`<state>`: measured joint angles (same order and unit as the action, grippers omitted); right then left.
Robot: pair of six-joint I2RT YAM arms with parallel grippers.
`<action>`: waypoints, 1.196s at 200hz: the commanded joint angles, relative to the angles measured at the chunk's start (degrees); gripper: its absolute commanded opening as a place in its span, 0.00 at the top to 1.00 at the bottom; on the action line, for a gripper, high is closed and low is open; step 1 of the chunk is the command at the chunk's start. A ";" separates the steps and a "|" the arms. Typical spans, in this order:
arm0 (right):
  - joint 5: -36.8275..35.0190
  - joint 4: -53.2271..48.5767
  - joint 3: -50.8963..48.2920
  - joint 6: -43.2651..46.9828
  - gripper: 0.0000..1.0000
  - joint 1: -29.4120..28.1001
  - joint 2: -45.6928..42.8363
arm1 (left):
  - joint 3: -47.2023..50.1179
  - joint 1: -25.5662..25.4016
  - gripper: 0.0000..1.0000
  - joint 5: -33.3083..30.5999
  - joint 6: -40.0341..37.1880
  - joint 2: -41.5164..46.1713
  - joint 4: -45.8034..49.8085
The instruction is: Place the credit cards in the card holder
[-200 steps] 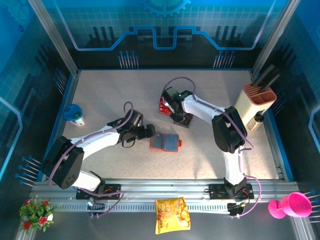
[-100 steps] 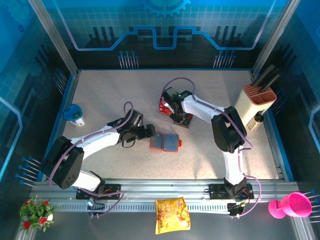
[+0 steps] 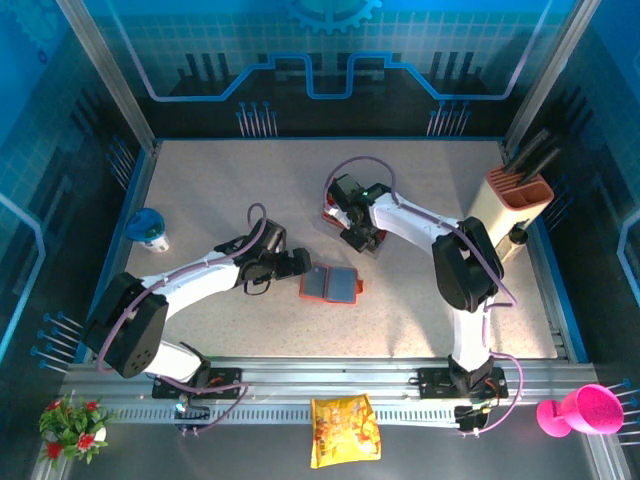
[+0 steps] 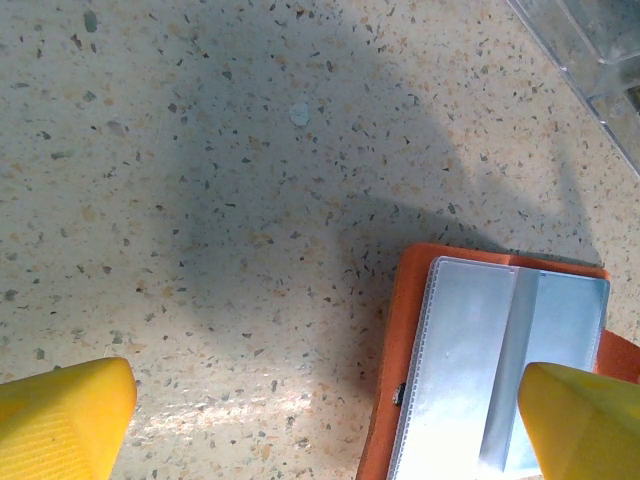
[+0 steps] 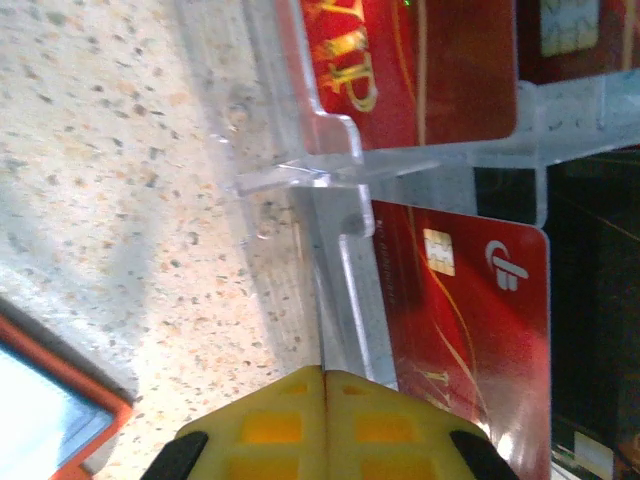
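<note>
Beside the closed right gripper (image 5: 325, 420): credit card (image 5: 470, 330) in clear rack (image 5: 300, 170). Left gripper (image 4: 322, 418), spread wide, straddles card holder (image 4: 500, 350) edge; bare table (image 4: 200, 200) beyond.

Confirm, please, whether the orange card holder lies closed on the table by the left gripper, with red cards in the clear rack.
Not quite: the card holder lies open, not closed, pockets up, as the left wrist view shows. It is on the table by the left gripper, with red cards in the clear rack.
</note>
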<state>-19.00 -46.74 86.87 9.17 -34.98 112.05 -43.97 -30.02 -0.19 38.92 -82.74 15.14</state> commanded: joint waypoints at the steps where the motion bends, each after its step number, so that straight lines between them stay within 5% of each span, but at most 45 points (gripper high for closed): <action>1: 2.94 0.53 -0.21 2.46 1.00 -0.61 -3.07 | 0.40 -0.39 0.01 -0.42 -0.15 1.19 0.78; 72: 8.71 -2.45 3.53 1.99 1.00 -1.49 -8.46 | -1.84 -0.39 0.01 0.73 -2.20 0.18 1.29; 121: 17.42 0.69 0.71 -11.60 1.00 -0.08 -15.45 | -6.94 -1.93 0.01 -0.92 -7.40 -2.52 5.85; 184: 34.17 32.03 -28.08 -44.57 1.00 3.87 -28.20 | -12.06 -6.88 0.01 -9.24 -12.19 -7.88 12.82; 239: 32.62 55.69 -47.89 -61.16 1.00 2.34 -32.05 | -9.97 -7.18 0.01 -10.46 -12.99 -8.96 13.36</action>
<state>13.10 -6.46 43.13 -41.01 -31.55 82.17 -54.68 -37.04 -9.02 27.86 -91.11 26.61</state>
